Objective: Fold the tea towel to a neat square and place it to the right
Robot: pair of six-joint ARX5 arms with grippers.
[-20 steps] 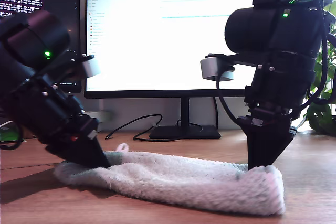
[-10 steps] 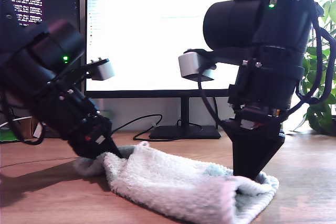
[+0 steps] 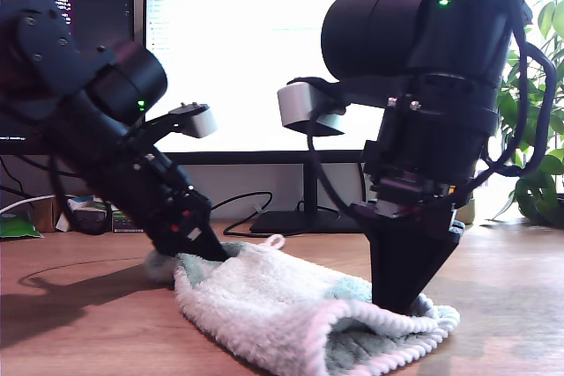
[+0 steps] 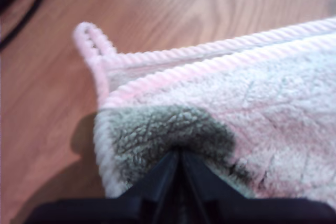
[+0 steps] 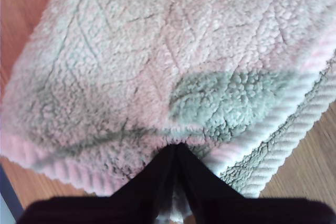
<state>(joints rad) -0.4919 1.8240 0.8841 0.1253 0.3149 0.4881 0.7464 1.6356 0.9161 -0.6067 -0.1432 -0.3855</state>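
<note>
A wooden desk [image 3: 79,341] fills the scene, with a bright monitor [image 3: 264,55] standing behind everything and a leafy plant [image 3: 538,156] beside the monitor at the exterior view's right. In front of the monitor's stand lies the tea towel [image 3: 291,314], a fluffy pale cloth doubled over on the desk, its rounded fold nearest the exterior camera and its corded edges stacked. I hold it at two points: my first gripper [image 4: 178,156] is clenched on the corner that carries the small hanging loop [image 4: 89,38], the end of the towel lying below the monitor's dark edge at the exterior view's left, while my second gripper [image 5: 176,148] is pinched tight on the towel's other end, below the monitor's bright half. Both sets of jaws look closed on pile, with no gap showing between them. By my reading, one fold is down but ragged; the layers do not line up cleanly, the shape looks longer than square, and the towel sits in front of the monitor, not yet set off to one side.
</note>
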